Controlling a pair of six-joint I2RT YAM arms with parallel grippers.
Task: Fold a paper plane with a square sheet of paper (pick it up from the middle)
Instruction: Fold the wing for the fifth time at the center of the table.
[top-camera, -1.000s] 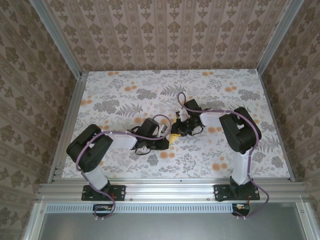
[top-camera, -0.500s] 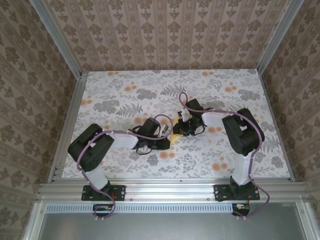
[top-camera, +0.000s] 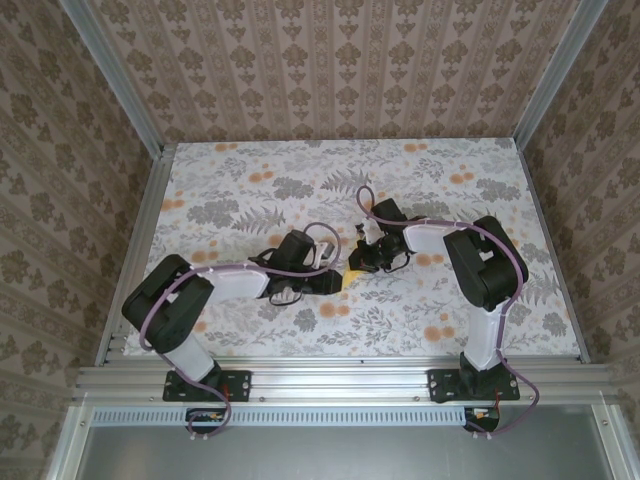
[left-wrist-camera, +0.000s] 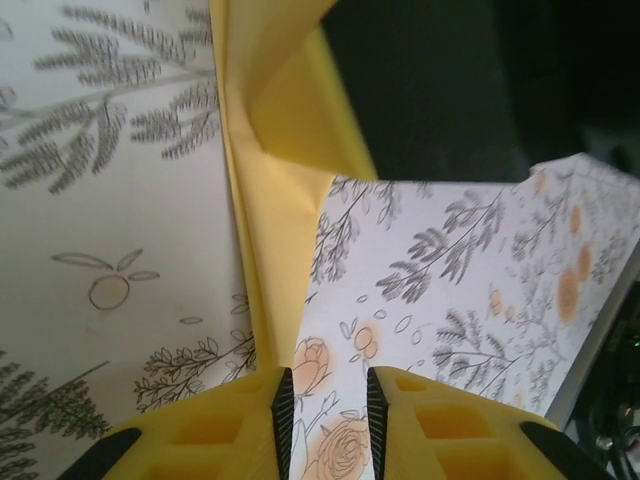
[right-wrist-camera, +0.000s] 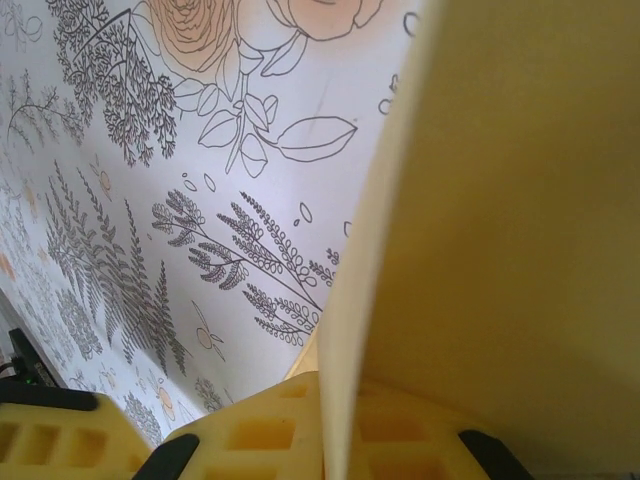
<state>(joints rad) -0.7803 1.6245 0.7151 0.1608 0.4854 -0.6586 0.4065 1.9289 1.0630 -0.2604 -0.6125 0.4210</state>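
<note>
Pinching paper plane (right-wrist-camera: 500, 200) edge in right claw (right-wrist-camera: 335, 415).

top view: soft, even light is falling around the yellow paper (top-camera: 349, 278); faint shadows are lying under the arms (top-camera: 240, 281) beside it
left wrist: the yellow paper (left-wrist-camera: 262, 150) is blurring near the lens; the black right gripper is sitting right of it
right wrist: the yellow paper (right-wrist-camera: 500, 200) is glowing, defocused; the floral print (right-wrist-camera: 200, 250) left of it is showing sharp

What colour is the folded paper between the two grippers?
The folded paper is plain pale yellow, clearest in the left wrist view.

lab test booth: aluminium frame (top-camera: 340, 378), wallpapered walls (top-camera: 340, 70), floral table (top-camera: 250, 190)
</note>
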